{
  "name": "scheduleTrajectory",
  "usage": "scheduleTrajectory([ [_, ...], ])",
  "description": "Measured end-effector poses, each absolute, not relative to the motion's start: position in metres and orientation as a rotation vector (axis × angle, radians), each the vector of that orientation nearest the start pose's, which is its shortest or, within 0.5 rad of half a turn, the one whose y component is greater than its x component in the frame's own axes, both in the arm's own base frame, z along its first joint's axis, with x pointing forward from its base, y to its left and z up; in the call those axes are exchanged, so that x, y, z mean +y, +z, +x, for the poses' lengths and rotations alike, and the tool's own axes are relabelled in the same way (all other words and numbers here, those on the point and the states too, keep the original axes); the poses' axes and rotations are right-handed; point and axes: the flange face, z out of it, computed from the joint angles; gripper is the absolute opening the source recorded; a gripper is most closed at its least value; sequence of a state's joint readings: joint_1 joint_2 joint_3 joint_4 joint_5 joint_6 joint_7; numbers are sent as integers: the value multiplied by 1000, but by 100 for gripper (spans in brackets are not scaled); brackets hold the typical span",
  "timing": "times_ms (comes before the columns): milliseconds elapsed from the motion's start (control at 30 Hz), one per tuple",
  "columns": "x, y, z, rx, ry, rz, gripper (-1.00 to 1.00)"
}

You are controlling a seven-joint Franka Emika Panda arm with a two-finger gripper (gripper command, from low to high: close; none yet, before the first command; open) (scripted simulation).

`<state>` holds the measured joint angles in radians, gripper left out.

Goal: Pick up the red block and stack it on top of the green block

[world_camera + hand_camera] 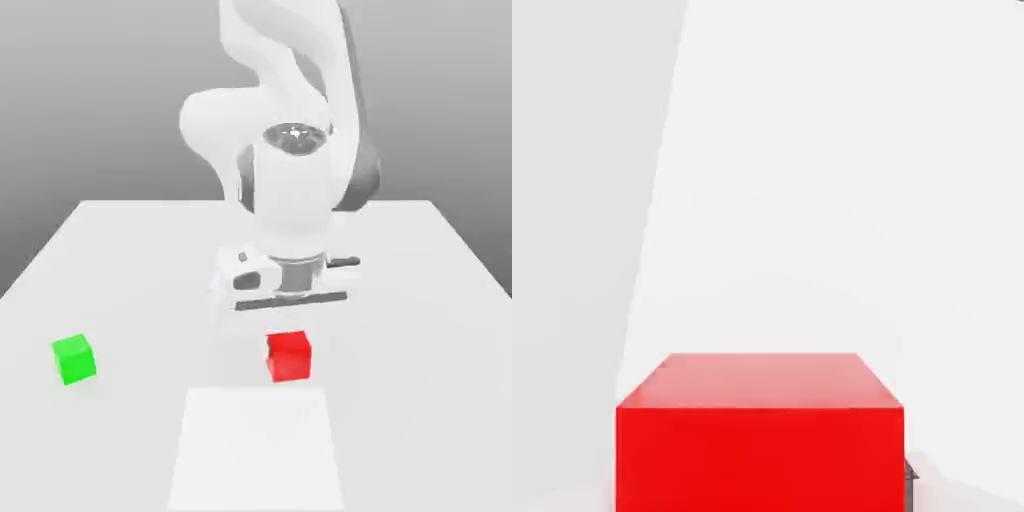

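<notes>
Your arm (290,150) hangs over the middle of the white desk (420,300), hand pointing down. Below it, the tool (289,335) is just above the red block (289,357), which looms close in the hand view (760,430). The green block (74,359) sits well apart, toward the exterior view's left.
</notes>
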<state>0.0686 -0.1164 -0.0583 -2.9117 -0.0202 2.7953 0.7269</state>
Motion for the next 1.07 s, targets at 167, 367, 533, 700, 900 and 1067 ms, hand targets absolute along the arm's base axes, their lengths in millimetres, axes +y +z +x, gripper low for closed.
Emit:
scheduleTrajectory([
  [167,-59,222,344,1301,0,-2860,-100],
  [367,-137,230,330,1564,0,-2725,-100],
  [533,-199,236,306,1772,0,-2594,-100],
  [700,-257,243,269,1970,0,-2446,-100],
  [900,-285,213,248,2063,1,-2366,-100],
  [1067,-285,185,246,2065,1,-2365,100],
])
